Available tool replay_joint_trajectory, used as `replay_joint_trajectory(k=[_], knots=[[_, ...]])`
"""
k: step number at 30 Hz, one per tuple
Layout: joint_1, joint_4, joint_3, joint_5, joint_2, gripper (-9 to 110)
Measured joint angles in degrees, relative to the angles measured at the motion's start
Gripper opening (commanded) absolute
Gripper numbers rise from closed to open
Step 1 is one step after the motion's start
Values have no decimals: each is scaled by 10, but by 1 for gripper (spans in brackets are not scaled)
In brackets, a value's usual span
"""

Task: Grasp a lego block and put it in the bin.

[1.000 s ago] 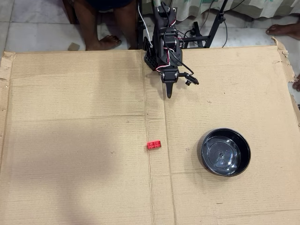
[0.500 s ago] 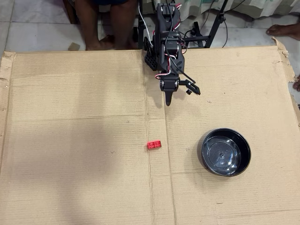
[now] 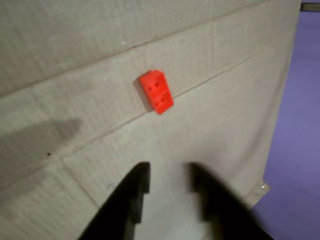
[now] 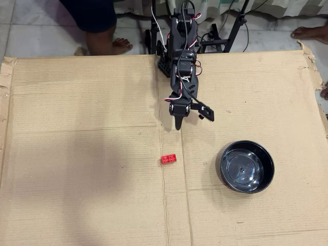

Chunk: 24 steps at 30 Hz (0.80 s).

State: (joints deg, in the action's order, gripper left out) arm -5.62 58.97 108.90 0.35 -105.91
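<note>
Since the earlier overhead frames, the arm has stretched out from its base over the cardboard sheet [image 4: 77,154], and the gripper [image 4: 177,124] now sits closer to the lego block [image 4: 168,159] than it did, though the two are not yet touching. The block itself has not shifted, and neither has the bin [image 4: 247,166].

From the wrist view, the gripper [image 3: 170,180] has its jaws parted by a modest gap with nothing between them; bare cardboard shows through. The lego block [image 3: 156,91] lies ahead of the fingertips, beside a crease in the cardboard, tilted relative to the jaws' line.

Taking the block as the landmark in the overhead view: the gripper is above it and slightly to its right, the bin is well to its right and a little lower, and the arm's base is far above it at the sheet's edge.

This looks like the approach step, before any grasp. The next move likely calls for reaching further out, lowering, and turning the wrist so the jaws straddle the brick.

Counted: one lego block, one bin, one gripper.
</note>
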Motion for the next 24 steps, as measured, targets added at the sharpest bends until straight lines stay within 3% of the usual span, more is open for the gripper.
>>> replay_joint_trajectory(k=[5,24], knots=[[2,0,-35,-1,45,28],[-13,0,-320,4,416,28]])
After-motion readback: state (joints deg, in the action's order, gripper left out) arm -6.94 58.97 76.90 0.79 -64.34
